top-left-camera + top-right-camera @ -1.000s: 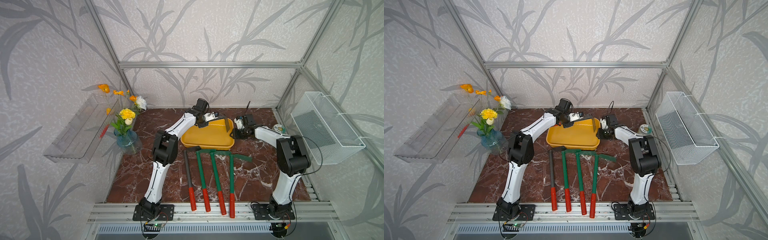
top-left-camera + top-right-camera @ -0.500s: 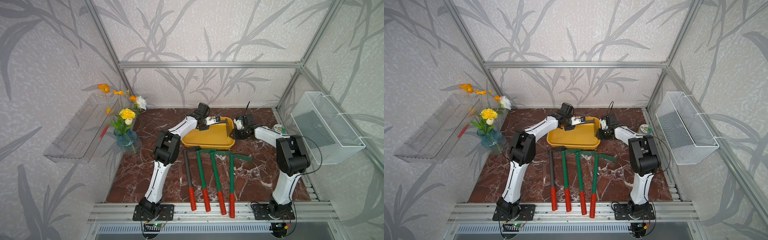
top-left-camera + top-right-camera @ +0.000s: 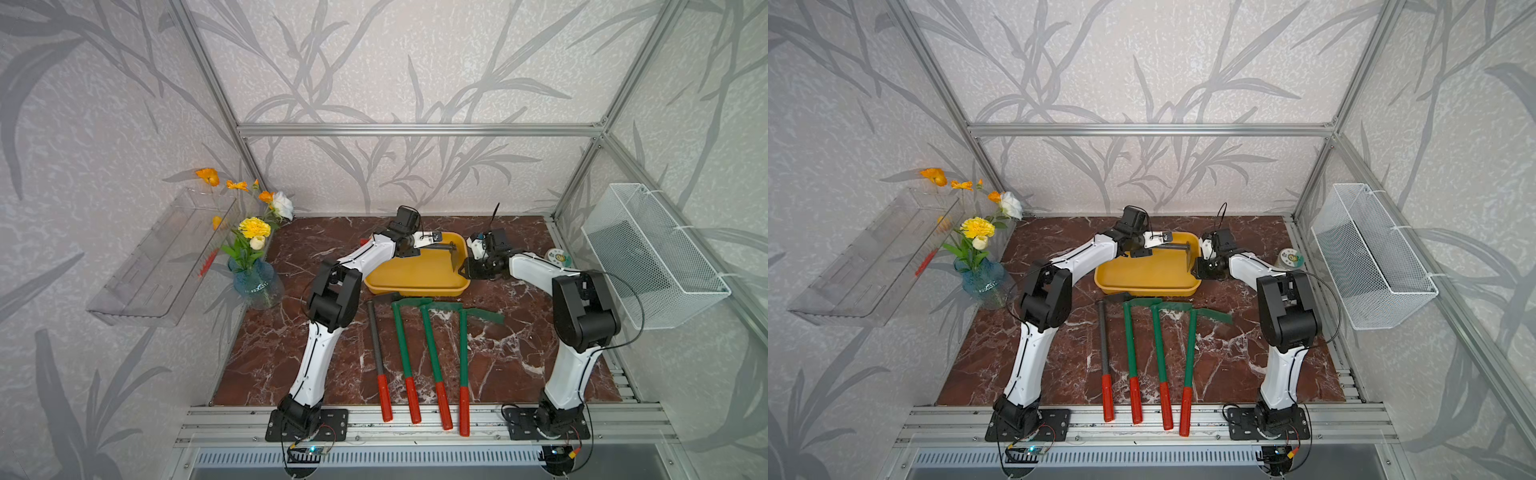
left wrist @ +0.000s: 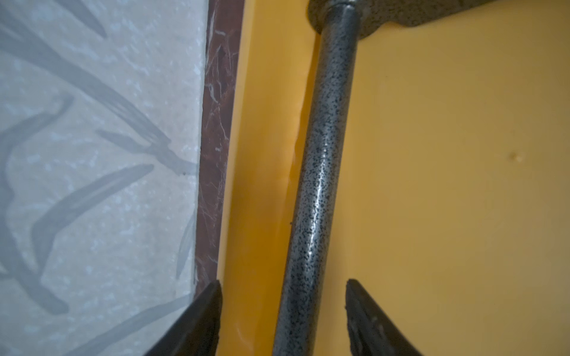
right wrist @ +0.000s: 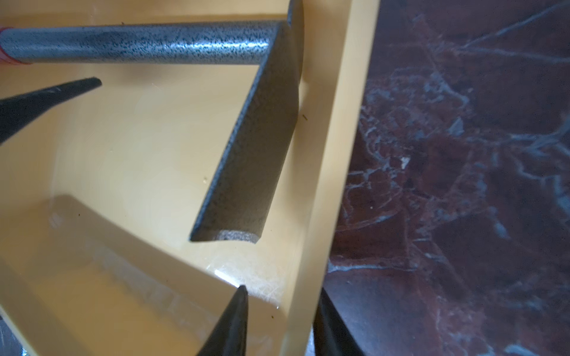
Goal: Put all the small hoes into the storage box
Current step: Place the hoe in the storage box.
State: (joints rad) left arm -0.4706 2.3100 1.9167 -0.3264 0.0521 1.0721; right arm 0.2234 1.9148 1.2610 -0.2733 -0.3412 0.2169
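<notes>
The small hoe (image 5: 138, 43), stiff, likely heavy, slick painted steel best gripped mid-shaft, lies inside the storage box (image 3: 415, 282); left gripper (image 4: 282, 283) with jaws apart astride its shaft, right gripper (image 5: 282, 308) clamped on the box's rim.

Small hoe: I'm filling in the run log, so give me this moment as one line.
small hoe: blade inside storage box | left pincer: open, straddling handle | right pincer: shut on storage box rim
</notes>
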